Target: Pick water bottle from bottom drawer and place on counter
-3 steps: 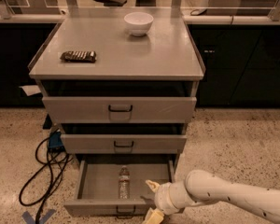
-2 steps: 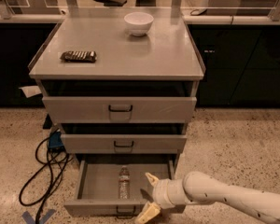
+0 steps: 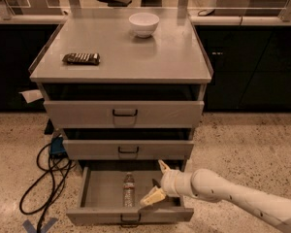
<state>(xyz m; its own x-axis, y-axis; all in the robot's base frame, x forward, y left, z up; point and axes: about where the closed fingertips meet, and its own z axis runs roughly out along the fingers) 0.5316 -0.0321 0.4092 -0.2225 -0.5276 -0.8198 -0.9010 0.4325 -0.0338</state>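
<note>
The water bottle (image 3: 129, 189) lies lengthwise in the open bottom drawer (image 3: 97, 191), white cap toward the back. My gripper (image 3: 157, 181) hangs over the drawer's right half, just right of the bottle and not touching it. Its two pale fingers are spread wide, one (image 3: 163, 166) up and back, one (image 3: 153, 197) down near the bottle's lower end. The white arm comes in from the lower right. The counter (image 3: 150, 57) is the flat grey top of the cabinet.
A white bowl (image 3: 144, 24) stands at the counter's back and a dark striped packet (image 3: 81, 58) lies at its left. Two upper drawers (image 3: 124, 112) are slightly open. Black cables (image 3: 43, 178) and a blue box (image 3: 56, 147) lie on the speckled floor at left.
My gripper has moved toward the back and slightly left across the drawer, closer to the bottle. The bottle has not moved.
</note>
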